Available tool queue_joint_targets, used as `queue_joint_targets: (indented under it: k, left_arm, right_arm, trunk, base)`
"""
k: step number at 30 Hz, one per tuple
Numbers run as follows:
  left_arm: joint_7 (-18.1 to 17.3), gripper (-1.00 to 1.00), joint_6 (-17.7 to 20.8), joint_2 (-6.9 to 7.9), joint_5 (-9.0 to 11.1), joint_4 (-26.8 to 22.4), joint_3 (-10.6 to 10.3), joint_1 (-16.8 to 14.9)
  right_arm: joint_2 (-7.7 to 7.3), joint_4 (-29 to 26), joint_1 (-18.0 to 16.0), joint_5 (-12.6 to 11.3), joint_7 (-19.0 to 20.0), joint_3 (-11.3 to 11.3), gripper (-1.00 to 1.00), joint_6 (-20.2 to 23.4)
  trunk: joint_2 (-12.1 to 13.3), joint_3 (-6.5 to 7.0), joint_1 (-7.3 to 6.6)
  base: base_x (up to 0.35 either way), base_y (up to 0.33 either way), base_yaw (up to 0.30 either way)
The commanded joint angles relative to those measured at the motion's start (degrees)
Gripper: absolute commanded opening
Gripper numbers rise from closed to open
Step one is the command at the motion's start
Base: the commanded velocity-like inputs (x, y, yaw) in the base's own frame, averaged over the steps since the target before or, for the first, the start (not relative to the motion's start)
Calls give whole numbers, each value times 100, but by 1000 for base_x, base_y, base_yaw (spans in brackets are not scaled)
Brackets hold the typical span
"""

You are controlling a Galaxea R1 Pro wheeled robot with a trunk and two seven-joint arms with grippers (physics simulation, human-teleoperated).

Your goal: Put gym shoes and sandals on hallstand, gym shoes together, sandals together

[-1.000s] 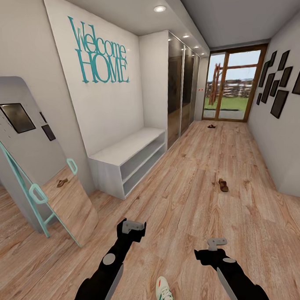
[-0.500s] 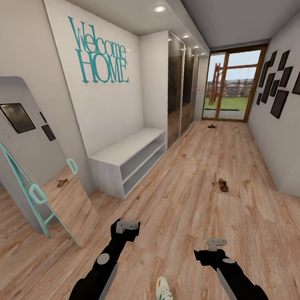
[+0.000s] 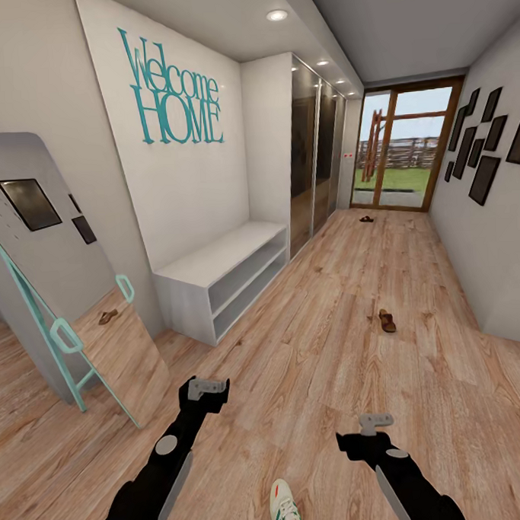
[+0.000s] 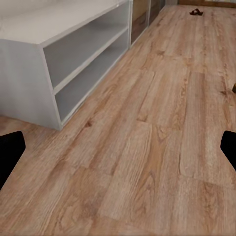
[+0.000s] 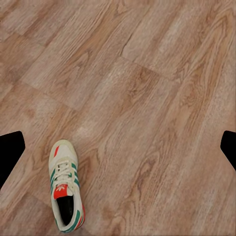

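One cream-white gym shoe (image 3: 286, 508) with green stripes lies on the corridor floor (image 3: 326, 363) between my two arms, close to my base. It also appears below my right gripper (image 5: 118, 147), as the gym shoe (image 5: 65, 194). Two brown sandals rest farther down the corridor: a near sandal (image 3: 387, 320) and a far sandal (image 3: 366, 218) by the glass door. The white hallstand (image 3: 222, 269) stands against the left wall, its top and shelves bare. My left gripper (image 3: 206, 389) hangs open over bare floor, facing the hallstand (image 4: 73, 59). My right gripper (image 3: 374, 423) is open too.
A leaning floor mirror (image 3: 71, 300) with a teal frame stands at the left, near my left arm. Mirrored wardrobe doors (image 3: 315, 150) follow the hallstand. Dark picture frames (image 3: 483, 149) hang on the right wall. A wide stretch of plank floor runs ahead.
My left arm has moved to the left in the head view. The right arm, the shoe and the sandals have not moved.
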Motion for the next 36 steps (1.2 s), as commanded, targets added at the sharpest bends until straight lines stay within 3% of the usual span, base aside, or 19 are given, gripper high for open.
queue_joint_targets:
  k: [1, 10, 19, 25, 36]
  left_arm:
    - [2, 100, -16, 1, 15, 2, -5, -3]
    - [12, 100, -16, 2, 15, 1, -5, -3]
    - [28, 100, -16, 10, 15, 1, -5, -3]
    - [28, 100, -16, 11, 15, 1, -5, -3]
    - [28, 100, -16, 11, 15, -6, -5, -3]
  right_arm:
    - [1, -10, -2, -2, 8, 0, 100, 11]
    - [2, 68, -2, -2, 8, 0, 100, -508]
    - [42, 1479, -2, 40, 0, 8, 100, -1441]
    - [66, 1645, -2, 34, 0, 6, 100, -1801]
    - [105, 1666, -2, -18, -3, 1, 100, -1849]
  trunk:
    - [-3, -6, 0]
    - [-324, -189, 175]
    - [-685, -432, 373]
    - [-926, -596, 505]
    - [-1367, -891, 746]
  base:
    - [0, 0, 0]
    - [0, 0, 9]
    - [0, 0, 79]
    - [0, 0, 125]
    - [0, 0, 158]
